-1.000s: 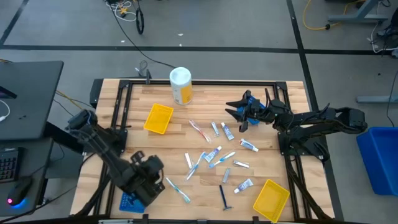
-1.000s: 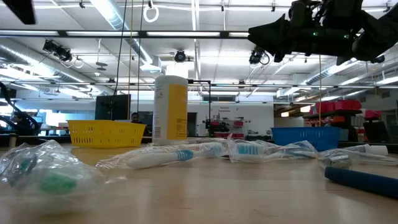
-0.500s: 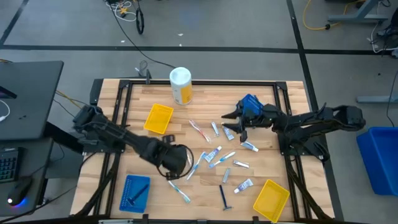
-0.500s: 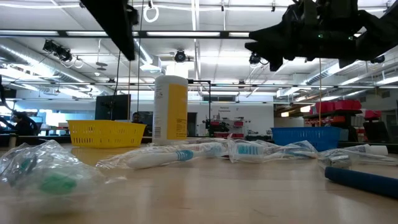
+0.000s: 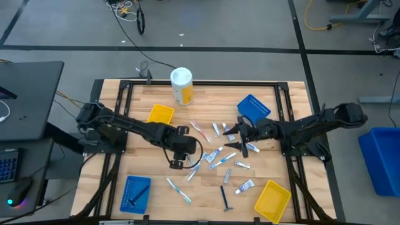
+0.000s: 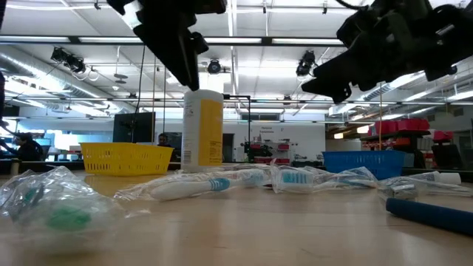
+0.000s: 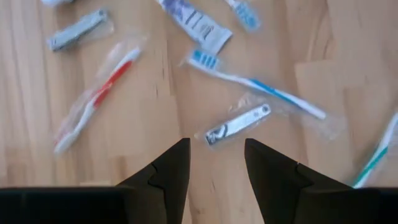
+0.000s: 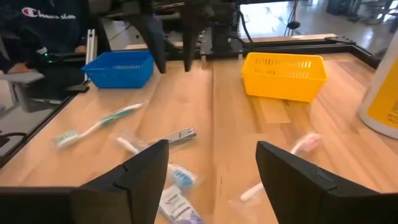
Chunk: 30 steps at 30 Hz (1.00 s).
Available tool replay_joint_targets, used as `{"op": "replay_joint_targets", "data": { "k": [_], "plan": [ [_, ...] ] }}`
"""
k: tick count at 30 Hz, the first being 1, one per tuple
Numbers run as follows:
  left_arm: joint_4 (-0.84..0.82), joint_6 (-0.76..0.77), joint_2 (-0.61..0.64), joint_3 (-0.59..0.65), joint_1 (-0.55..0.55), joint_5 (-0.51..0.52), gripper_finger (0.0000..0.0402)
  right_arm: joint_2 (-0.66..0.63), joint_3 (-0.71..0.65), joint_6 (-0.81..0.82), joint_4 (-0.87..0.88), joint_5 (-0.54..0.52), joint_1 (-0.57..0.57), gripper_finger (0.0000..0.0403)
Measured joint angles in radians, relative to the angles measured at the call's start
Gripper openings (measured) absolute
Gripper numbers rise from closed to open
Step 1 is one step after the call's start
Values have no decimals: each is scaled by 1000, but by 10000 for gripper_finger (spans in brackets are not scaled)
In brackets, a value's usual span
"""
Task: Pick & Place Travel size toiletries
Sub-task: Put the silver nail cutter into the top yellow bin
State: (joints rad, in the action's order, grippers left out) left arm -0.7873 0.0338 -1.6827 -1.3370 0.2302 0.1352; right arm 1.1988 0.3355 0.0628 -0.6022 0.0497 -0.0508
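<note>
Both pincers, left [image 5: 180, 156] and right [image 5: 239, 138], hang open and empty at frame centre above the toiletries [image 5: 215, 156]. A sleeve [image 8: 46, 22] at upper left in the right wrist view reads "Champion", partly cut off.

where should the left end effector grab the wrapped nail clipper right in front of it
Across the middle of the nail clipper, straight down from above. It lies flat on the table, long and thin, so the fingers should close across its narrow width. Left end effector is open.

place: robotics lab | evidence: ceiling ducts [image 6: 66, 55], strip lights [image 6: 244, 41], floor cables [image 5: 134, 12]
</note>
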Motion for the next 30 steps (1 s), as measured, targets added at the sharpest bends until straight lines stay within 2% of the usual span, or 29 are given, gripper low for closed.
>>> {"op": "replay_joint_targets", "data": {
  "k": [5,12,16,22,26,30],
  "plan": [
    [40,-108,-78,1,-7,-48,162,0,0,0,0,-73,-48,248],
    [38,-273,-204,0,21,-121,162,0,0,33,16,-75,-75,232],
    [54,-384,-247,1,31,-91,162,0,0,37,15,-75,-79,224],
    [86,-413,-251,1,28,-60,162,0,0,38,15,-75,-79,213],
    [100,-434,-253,1,28,-83,162,0,0,37,16,-75,-79,207],
    [89,-461,-298,2,28,-74,162,0,0,37,17,-75,-79,201]
  ]
}}
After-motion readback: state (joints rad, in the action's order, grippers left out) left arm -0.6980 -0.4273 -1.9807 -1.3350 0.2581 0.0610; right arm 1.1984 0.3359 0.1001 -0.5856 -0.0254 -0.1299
